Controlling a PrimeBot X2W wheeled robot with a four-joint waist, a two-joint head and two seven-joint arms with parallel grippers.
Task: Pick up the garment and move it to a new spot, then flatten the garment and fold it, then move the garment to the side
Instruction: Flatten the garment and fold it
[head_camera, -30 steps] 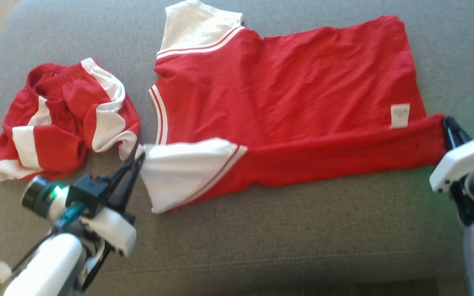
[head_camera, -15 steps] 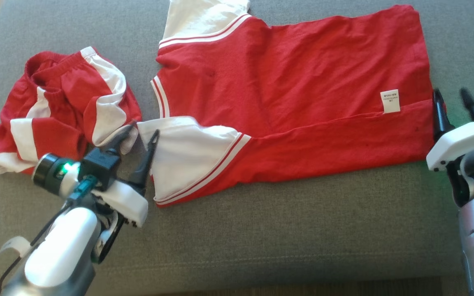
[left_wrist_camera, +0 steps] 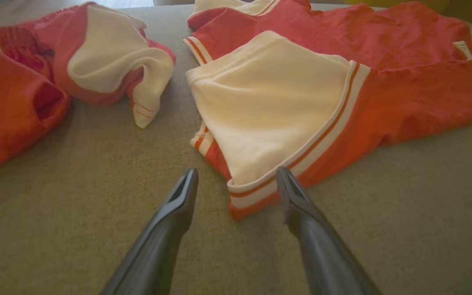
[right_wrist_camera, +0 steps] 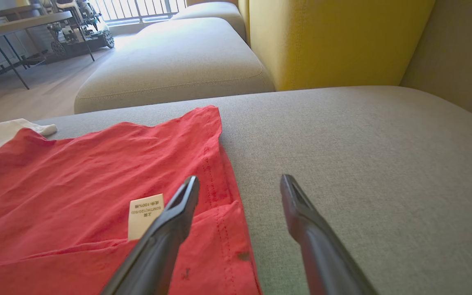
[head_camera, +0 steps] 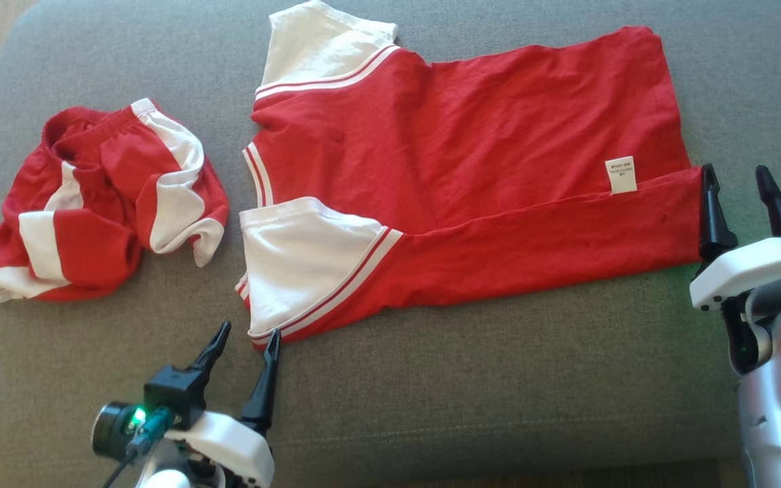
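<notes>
On the grey sofa cushion [head_camera: 499,379] before you lies the red shirt [head_camera: 472,129], white-sleeved, its near edge folded over. Your left hand [head_camera: 249,330] and right hand [head_camera: 734,169] both gape, gripping nothing.

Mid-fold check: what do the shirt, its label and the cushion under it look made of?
Shirt: thin matte knit, likely cotton jersey; it lies limp with soft fine creases.
Label: white tape, woven or printed, I cannot tell which; small dark text on it.
Cushion: grey coarse-woven upholstery fabric, matte; the weave grain shows, and a stitched seam runs near the front edge.
</notes>
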